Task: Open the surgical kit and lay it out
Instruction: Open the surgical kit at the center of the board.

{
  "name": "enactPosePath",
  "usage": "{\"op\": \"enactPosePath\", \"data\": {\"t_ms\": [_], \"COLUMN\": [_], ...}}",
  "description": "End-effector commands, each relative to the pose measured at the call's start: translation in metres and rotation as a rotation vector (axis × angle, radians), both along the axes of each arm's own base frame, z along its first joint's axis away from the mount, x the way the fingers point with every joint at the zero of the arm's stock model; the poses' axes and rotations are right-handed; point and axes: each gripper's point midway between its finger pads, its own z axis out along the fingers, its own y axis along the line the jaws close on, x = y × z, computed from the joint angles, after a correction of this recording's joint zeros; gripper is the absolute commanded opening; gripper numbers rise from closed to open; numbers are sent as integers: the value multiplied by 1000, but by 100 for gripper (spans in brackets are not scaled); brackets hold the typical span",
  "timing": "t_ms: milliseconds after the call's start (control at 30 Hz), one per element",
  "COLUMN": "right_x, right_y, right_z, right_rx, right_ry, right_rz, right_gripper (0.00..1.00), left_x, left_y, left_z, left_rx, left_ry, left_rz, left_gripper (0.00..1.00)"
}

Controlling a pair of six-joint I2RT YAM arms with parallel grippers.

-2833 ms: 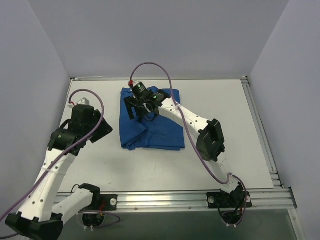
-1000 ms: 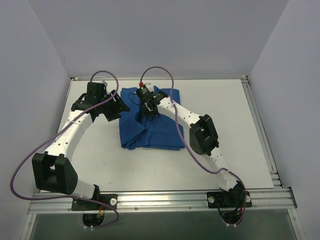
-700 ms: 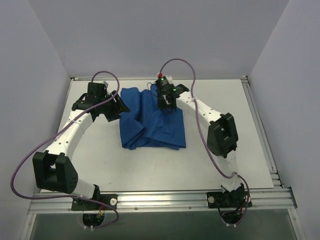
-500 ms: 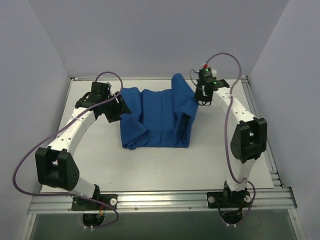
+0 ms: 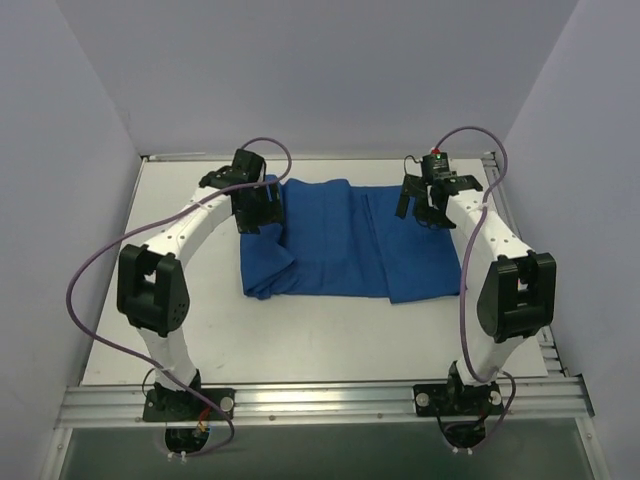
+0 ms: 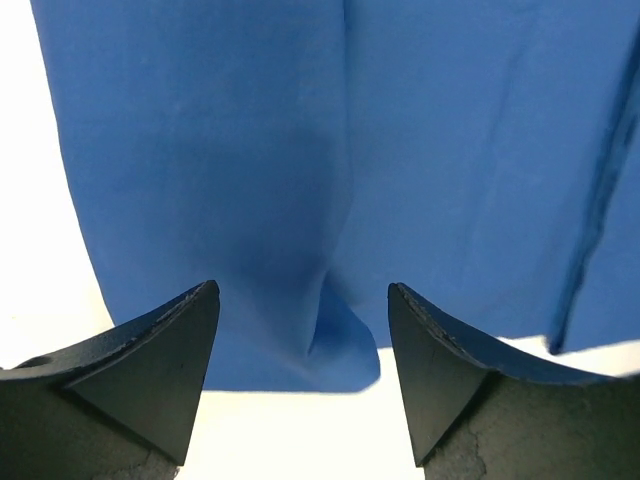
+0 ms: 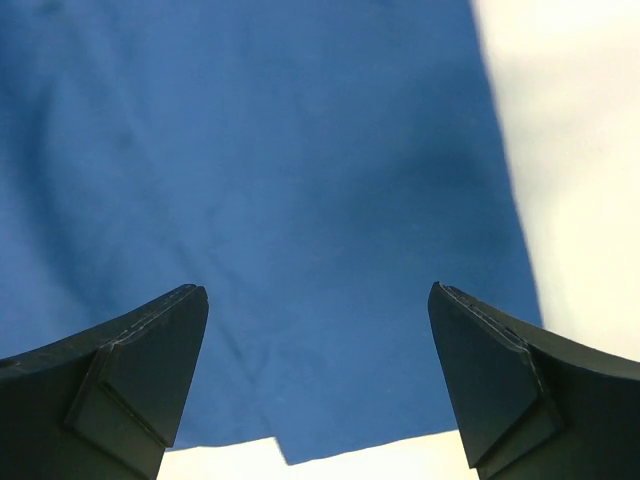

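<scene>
The royal-blue cloth wrap (image 5: 340, 240) lies on the white table, its right flap spread flat to the right. It fills the left wrist view (image 6: 330, 170) and the right wrist view (image 7: 270, 200). My left gripper (image 5: 262, 212) is open and empty over the wrap's far left corner; a small folded corner lies between its fingers (image 6: 160, 360). My right gripper (image 5: 425, 212) is open and empty above the wrap's far right flap. The steel tray and the instruments are hidden.
The white table (image 5: 180, 310) is walled by grey panels on three sides. A metal rail (image 5: 320, 400) runs along the near edge, with both arm bases on it. A raised rail (image 5: 520, 260) borders the table's right side.
My right gripper pulled the wrap's top flap from the middle out to the right, then let go and opened. My left arm shifted right to the wrap's far left corner.
</scene>
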Motion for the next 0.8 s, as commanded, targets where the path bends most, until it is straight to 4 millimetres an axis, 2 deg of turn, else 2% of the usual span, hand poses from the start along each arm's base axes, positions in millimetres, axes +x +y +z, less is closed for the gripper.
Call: {"op": "enactPosePath", "data": {"t_ms": [0, 33, 67, 133, 167, 267, 300, 400, 433, 500, 533, 600, 633, 733, 767], "right_x": [-3, -3, -4, -4, -4, -2, -2, 2, 5, 6, 6, 7, 8, 11, 9], "right_y": [15, 22, 26, 33, 37, 43, 46, 55, 58, 66, 69, 76, 78, 79, 86], "right_z": [21, 21, 22, 20, 19, 14, 12, 9, 8, 6, 1, 1, 0, -5, -6], "right_rx": [-22, -18, -12, 7, 11, 5, 10, 15, 16, 16, 15, 12, 12, 11, 39], "right_ry": [-24, -31, -35, -37, -35, -22, -15, -4, 2, 9, 26, 25, 25, 35, 45], "right_rz": [88, 103, 112, 130, 142, 167, 178, 210, 221, 244, 251, 272, 275, 275, 296], "right_gripper": [98, 98, 98, 98, 97, 97, 97, 96, 96, 96, 96, 96, 96, 96, 96], "left_x": [10, 12, 15, 18, 21, 27, 34, 39, 38, 39, 31, 30, 25, 3, -11], "left_y": [6, 10, 12, 10, 7, 3, 6, 25, 47, 69, 95, 109, 119, 159, 183], "left_z": [-4, -20, -18, -27, -26, -20, -12, 5, 16, 27, 33, 40, 40, 20, -5], "left_rx": [148, 203, 228, 264, 259, 238, 233, 240, 250, 220, 205, 181, 208, 235, 224], "left_ry": [8, 42, 50, 64, 53, 53, 33, -7, -20, -52, -64, -101, -94, 17, 81], "left_rz": [-32, -33, -32, -55, -64, -89, -79, -58, -12, 40, 86, 105, 119, 215, 267], "left_gripper": [77, 77, 76, 70, 54, 24, 3, 2, 2, 2, 2, 2, 2, 4, 19]}}
